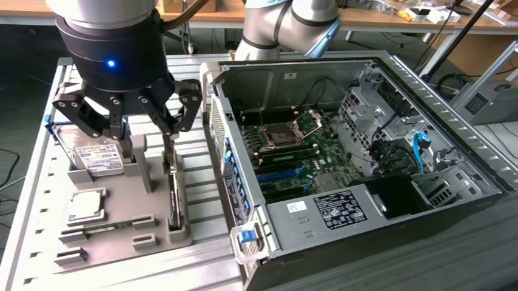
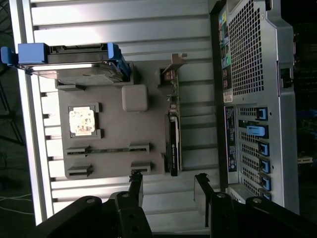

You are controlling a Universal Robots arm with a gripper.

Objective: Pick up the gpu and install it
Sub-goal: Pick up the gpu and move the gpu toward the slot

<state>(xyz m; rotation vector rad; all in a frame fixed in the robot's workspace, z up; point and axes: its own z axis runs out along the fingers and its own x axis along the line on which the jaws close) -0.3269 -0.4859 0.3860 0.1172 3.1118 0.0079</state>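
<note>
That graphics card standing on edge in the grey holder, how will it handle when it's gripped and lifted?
The graphics card looks like a thin flat board, so it is probably stiff and fairly light. It stands on its narrow edge in the grey holder, so a sideways nudge might tip it.

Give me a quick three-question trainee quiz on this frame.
1. True or false: the thin dark gpu card with a silver bracket already sits inside the open grey metal computer case.
2. The jaws are: A) shut on the card; B) open above the card; C) open inside the case.
3. Fill in: the silver hard drive with a white label stands to the exterior view's ___ of the card.
Key: 1 false; 2 B; 3 left.
</note>
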